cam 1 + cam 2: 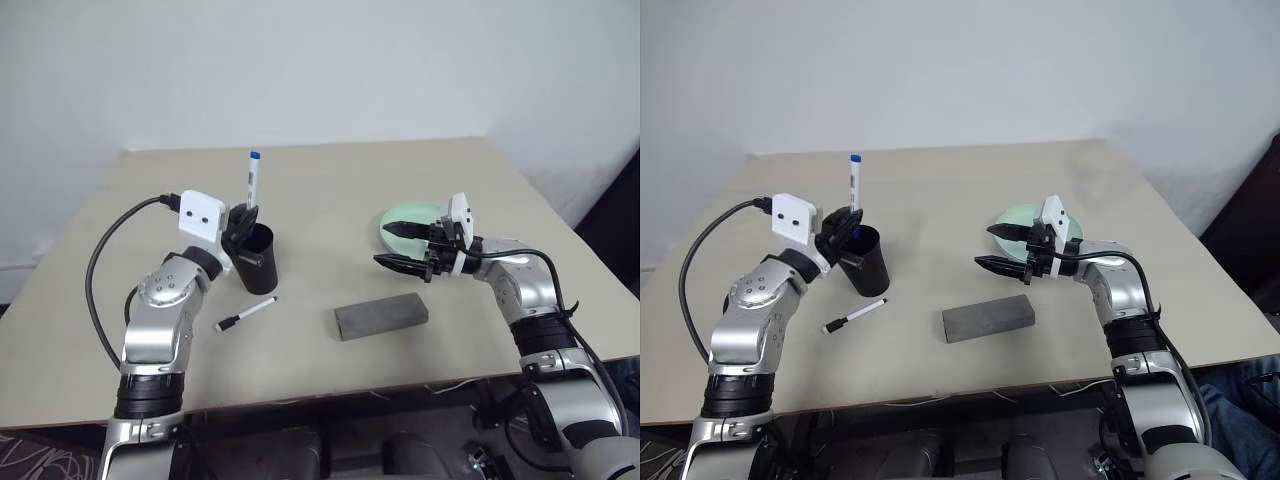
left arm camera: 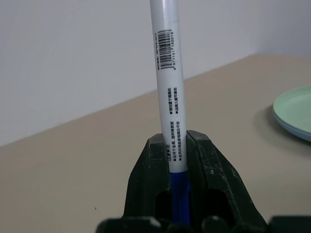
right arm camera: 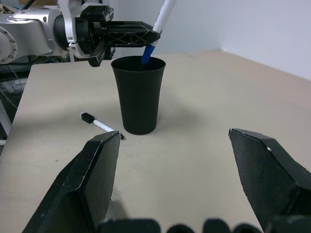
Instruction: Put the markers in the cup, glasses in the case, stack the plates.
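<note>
My left gripper (image 1: 243, 218) is shut on a white marker (image 1: 253, 182) with blue ends, held upright. Its lower blue end (image 3: 147, 54) sits at the mouth of the black cup (image 1: 256, 262). A second marker (image 1: 245, 314), white with a black cap, lies on the table just in front of the cup. The grey case (image 1: 381, 316) lies closed near the front middle. A mint green plate (image 1: 404, 216) rests at the right, with a light blue rim (image 2: 291, 130) under it. My right gripper (image 1: 405, 247) hangs open beside the plates, pointing left toward the cup. The glasses are out of view.
The beige table (image 1: 330, 180) ends at a white wall behind. Its front edge runs close below the case. A black cable (image 1: 100, 260) loops off my left wrist.
</note>
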Tool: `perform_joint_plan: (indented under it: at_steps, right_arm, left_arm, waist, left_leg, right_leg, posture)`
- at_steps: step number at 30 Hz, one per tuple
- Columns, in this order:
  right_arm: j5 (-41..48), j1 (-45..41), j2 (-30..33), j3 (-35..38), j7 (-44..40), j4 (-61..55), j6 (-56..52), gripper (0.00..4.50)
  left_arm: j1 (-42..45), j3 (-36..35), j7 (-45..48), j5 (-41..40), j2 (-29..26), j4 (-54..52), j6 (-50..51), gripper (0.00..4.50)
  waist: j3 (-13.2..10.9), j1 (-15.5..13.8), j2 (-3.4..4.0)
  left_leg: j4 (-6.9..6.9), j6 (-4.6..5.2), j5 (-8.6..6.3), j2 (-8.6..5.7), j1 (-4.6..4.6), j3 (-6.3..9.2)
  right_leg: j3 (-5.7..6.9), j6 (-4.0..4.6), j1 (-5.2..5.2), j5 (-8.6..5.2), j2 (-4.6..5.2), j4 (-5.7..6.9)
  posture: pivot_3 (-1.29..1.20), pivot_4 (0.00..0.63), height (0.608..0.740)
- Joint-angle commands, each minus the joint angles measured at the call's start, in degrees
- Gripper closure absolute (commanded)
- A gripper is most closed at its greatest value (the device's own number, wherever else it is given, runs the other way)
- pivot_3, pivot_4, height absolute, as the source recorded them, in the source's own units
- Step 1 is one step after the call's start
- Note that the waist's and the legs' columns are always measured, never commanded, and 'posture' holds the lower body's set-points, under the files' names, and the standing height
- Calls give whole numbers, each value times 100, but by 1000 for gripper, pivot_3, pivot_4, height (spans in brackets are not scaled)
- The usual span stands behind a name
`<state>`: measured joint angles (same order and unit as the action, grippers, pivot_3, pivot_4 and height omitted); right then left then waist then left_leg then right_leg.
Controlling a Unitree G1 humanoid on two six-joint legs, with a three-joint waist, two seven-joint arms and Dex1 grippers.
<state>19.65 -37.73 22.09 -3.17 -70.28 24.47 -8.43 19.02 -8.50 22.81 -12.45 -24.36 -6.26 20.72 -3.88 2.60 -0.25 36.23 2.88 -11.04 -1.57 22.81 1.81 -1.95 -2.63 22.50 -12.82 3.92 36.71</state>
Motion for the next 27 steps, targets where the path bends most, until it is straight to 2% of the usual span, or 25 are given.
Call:
perform_joint_plan:
  at_steps: [1,10,17,20,24,27]
  right_arm:
    - [36,-145,8,79,-23,-58,115,622]
    - [4,-195,0,60,-35,44,158,622]
    - [-4,-221,-14,49,-33,61,164,622]
    - [-7,-230,-21,47,-32,68,157,622]
    - [-19,-226,-28,37,-30,74,156,622]
    - [-31,-241,-37,27,-32,98,157,622]
  left_arm:
    - [3,-149,-85,-120,34,-324,9,4079]
    - [-11,-120,-144,-88,58,-392,54,1137]
    - [17,-167,-144,-206,79,-447,93,1137]
    - [22,-226,119,-595,9,-654,340,1137]
    - [17,-439,772,-1397,-358,-1111,897,1137]
    - [-23,-556,1440,-2212,-960,-1495,1697,1137]
  waist:
    - [0,0,0]
    - [0,0,0]
    - [0,0,0]
    - [0,1,0]
    - [-1,4,0]
    - [-1,29,1]
  left_leg:
    - [0,0,0,0,0,0]
    - [-1,0,0,0,0,0]
    - [-2,0,0,0,1,0]
    - [-2,0,0,0,2,1]
    - [-3,0,0,1,5,0]
    - [-6,-1,0,2,7,-1]
  right_leg:
    - [0,0,0,0,0,0]
    - [0,0,1,0,1,-1]
    - [0,1,1,0,1,-2]
    - [1,0,2,0,1,-2]
    - [1,3,7,-2,1,-2]
    - [0,12,11,-7,0,-2]
  posture:
    - [0,0,738]
    - [0,0,738]
    - [0,0,738]
    - [0,0,738]
    - [0,0,738]
    - [0,0,738]
